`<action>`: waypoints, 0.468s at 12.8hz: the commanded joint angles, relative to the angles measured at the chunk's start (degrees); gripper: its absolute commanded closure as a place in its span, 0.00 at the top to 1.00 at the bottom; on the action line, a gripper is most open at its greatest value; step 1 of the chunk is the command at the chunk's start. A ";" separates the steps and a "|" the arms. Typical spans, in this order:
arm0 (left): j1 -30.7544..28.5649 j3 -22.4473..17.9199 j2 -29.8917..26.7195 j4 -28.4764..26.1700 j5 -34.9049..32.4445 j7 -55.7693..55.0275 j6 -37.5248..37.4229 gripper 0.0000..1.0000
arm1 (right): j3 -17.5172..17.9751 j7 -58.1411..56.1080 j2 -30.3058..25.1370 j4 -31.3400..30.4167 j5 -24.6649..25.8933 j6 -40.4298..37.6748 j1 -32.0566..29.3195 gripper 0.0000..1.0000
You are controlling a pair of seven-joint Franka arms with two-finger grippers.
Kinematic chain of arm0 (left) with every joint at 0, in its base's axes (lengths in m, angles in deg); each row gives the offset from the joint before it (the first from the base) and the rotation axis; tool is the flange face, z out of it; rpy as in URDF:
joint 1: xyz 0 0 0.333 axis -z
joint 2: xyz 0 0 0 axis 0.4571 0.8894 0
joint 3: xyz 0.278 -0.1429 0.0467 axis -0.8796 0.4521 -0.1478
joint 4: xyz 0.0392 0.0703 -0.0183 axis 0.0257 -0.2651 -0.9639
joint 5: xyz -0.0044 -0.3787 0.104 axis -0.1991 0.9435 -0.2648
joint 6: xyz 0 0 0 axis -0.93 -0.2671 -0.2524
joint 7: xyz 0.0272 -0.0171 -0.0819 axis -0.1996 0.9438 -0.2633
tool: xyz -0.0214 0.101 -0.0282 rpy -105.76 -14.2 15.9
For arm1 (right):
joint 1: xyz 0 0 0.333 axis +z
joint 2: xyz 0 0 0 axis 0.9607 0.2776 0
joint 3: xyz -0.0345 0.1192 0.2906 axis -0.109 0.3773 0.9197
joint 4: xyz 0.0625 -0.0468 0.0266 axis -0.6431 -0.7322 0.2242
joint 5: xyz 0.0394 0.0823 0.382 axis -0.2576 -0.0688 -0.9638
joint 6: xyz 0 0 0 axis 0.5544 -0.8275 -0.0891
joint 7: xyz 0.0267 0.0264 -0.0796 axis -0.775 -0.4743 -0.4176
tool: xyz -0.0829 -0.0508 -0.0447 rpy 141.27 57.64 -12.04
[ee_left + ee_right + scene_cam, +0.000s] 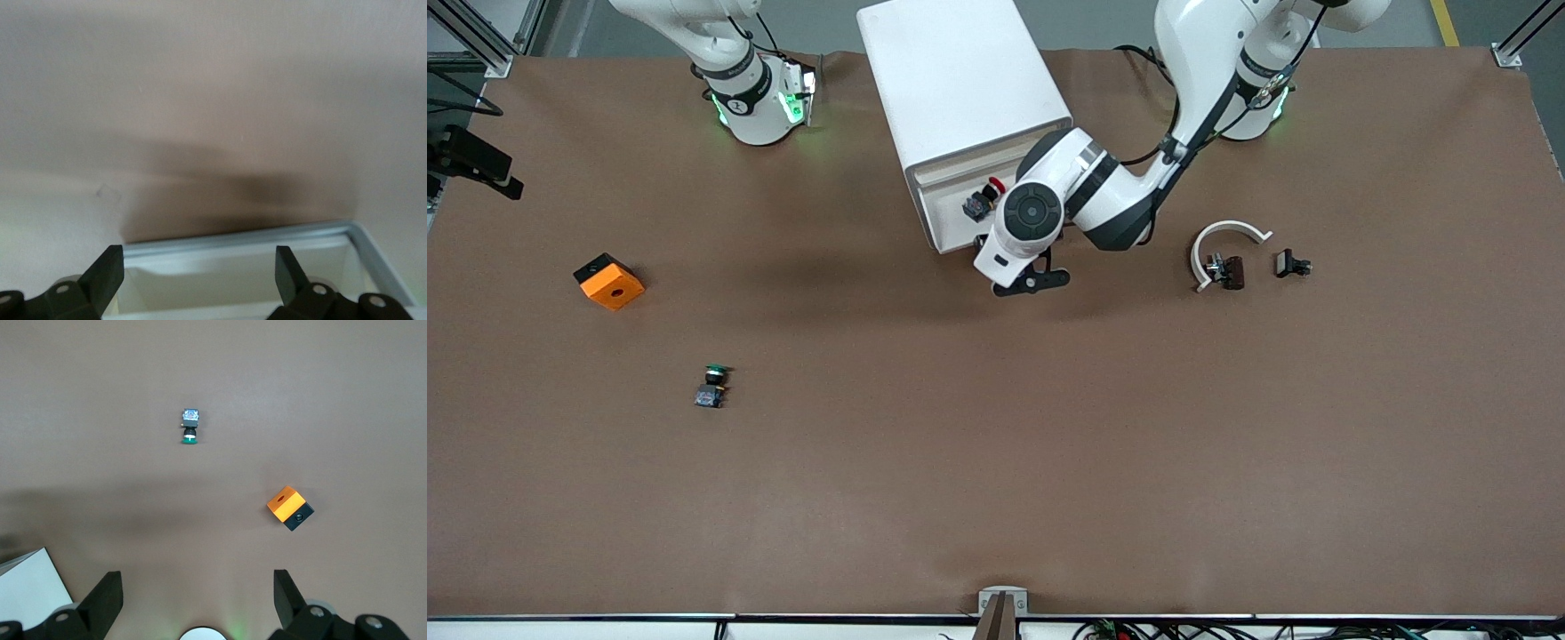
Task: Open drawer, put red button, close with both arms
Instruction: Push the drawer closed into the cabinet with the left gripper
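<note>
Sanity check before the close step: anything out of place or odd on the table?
Nothing looks damaged or spilled. The drawer stands open with the red button lying in it. The left end effector hangs open at the drawer's front. The green button lies on its side on the table.

Front view: left arm's wrist covers part of the open drawer [960, 209]; the left end effector [1034, 277] shows there only as a black edge under the wrist. The red button [985, 197] is partly seen, its base too small to make out. Right arm cut off at the top edge, its end effector [198, 590] seen at the far left edge. The cabinet [960, 84] is cropped at the top. Left wrist view is blurred; drawer rim runs off the edge.
</note>
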 commanded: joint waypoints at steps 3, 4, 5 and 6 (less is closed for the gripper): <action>-0.67 4.06 -2.12 -3.09 1.31 -2.13 -0.95 1.00 | 0.10 0.65 -3.31 -3.67 -0.76 1.61 -0.05 1.00; -0.59 4.50 -2.11 -3.18 2.09 -2.22 -0.95 1.00 | 0.10 0.65 -3.57 -3.76 -0.76 1.53 -0.05 1.00; -0.32 4.59 -2.03 -3.61 2.97 -2.22 -0.95 1.00 | 0.10 0.65 -3.84 -3.84 -0.84 1.52 -0.05 1.00; -0.15 4.59 -2.03 -3.79 4.02 -2.22 -0.86 1.00 | 0.01 0.65 -3.84 -3.84 -0.76 1.52 0.13 1.00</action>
